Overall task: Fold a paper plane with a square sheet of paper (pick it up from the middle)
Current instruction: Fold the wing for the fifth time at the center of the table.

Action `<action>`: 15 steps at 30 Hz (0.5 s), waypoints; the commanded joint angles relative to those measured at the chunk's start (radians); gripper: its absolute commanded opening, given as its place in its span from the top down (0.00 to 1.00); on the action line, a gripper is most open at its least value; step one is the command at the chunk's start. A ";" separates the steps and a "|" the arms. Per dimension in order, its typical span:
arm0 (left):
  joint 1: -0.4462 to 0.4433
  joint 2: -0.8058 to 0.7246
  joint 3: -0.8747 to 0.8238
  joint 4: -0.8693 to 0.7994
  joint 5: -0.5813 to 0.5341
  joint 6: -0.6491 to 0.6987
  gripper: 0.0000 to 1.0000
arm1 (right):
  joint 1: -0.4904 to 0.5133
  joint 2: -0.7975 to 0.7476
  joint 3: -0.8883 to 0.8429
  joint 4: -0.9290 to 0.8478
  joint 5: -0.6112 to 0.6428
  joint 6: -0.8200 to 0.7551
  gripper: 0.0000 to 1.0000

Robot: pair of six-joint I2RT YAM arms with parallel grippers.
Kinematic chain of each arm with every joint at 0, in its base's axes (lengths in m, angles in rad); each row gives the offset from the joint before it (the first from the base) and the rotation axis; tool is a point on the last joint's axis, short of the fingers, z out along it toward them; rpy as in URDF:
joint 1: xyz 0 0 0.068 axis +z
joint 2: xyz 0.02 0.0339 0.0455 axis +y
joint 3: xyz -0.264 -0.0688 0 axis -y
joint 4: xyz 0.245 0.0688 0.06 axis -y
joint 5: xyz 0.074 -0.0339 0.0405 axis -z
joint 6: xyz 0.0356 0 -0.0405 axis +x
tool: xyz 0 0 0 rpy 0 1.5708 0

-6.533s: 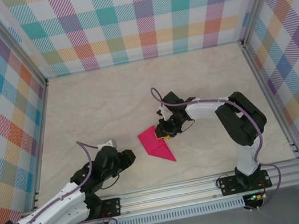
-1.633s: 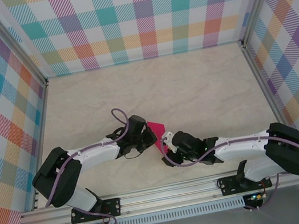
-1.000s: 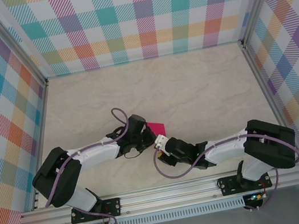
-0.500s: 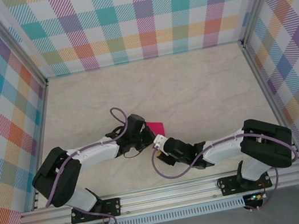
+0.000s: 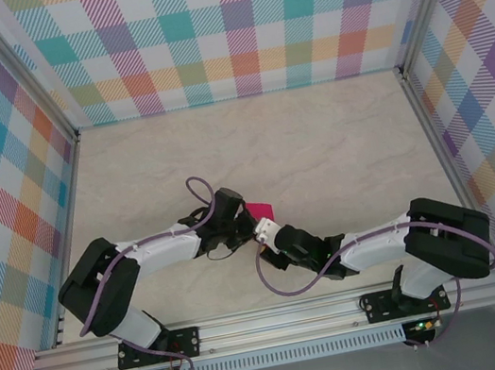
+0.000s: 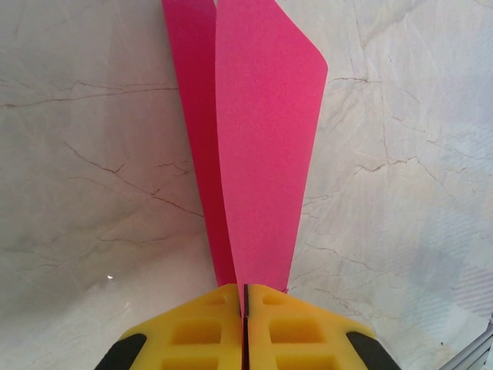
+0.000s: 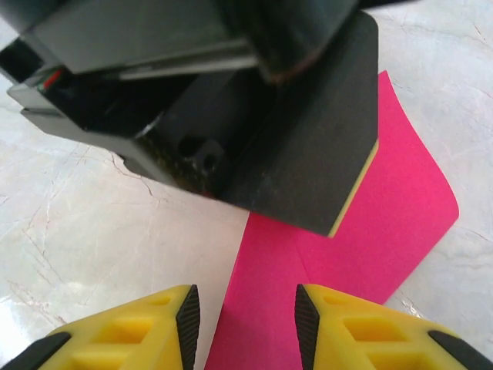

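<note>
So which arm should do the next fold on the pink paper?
Probably the right. The left gripper is shut on the folded pink paper, so it is busy holding it. The right gripper is open, with the paper's end between its jaws, ready to pinch.

You're running two white-shelled arms (image 5: 150, 255) with black joints (image 5: 103, 292), purple cable (image 5: 191, 181) looped along each, yellow ribbed fingers (image 6: 300, 335) edged in black.

Pale marbled tabletop (image 5: 315, 135), pastel plaid walls (image 5: 229, 25), aluminium rail (image 5: 281, 318) along near edge.
</note>
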 commanded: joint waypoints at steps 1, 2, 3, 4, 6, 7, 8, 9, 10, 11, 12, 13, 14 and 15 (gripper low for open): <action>-0.017 0.002 0.029 -0.022 0.017 0.012 0.92 | 0.006 0.045 0.030 0.050 0.022 -0.014 0.61; -0.017 0.000 0.030 -0.024 0.017 0.012 0.92 | 0.005 0.051 0.031 0.055 0.029 -0.011 0.61; -0.017 -0.004 0.031 -0.030 0.015 0.014 0.92 | 0.005 0.053 0.031 0.053 0.033 -0.010 0.61; -0.017 -0.006 0.032 -0.034 0.012 0.017 0.92 | 0.005 0.053 0.032 0.049 0.035 -0.008 0.61; -0.016 -0.010 0.032 -0.040 0.007 0.019 0.92 | 0.005 0.050 0.026 0.040 0.045 -0.005 0.62; -0.016 -0.008 0.034 -0.042 0.008 0.019 0.92 | 0.007 0.046 0.020 0.041 0.050 -0.002 0.62; -0.017 -0.008 0.036 -0.044 0.007 0.020 0.92 | 0.006 0.042 0.014 0.040 0.056 -0.002 0.62; -0.016 -0.006 0.038 -0.045 0.008 0.021 0.92 | 0.005 0.041 0.012 0.032 0.062 0.004 0.63; -0.017 -0.006 0.040 -0.045 0.011 0.022 0.92 | 0.005 0.041 0.016 0.018 0.072 0.011 0.65; -0.017 -0.006 0.040 -0.046 0.008 0.023 0.92 | 0.007 0.045 0.018 0.004 0.082 0.020 0.65; -0.017 -0.007 0.039 -0.047 0.005 0.021 0.92 | 0.005 0.046 0.014 0.003 0.082 0.024 0.64; -0.017 -0.009 0.039 -0.046 0.003 0.020 0.92 | 0.006 0.047 0.011 0.005 0.082 0.026 0.63; -0.017 -0.009 0.041 -0.046 0.003 0.020 0.92 | 0.005 0.044 0.007 0.002 0.081 0.034 0.63; -0.017 -0.008 0.041 -0.048 0.005 0.020 0.92 | 0.006 0.041 0.000 0.003 0.081 0.036 0.63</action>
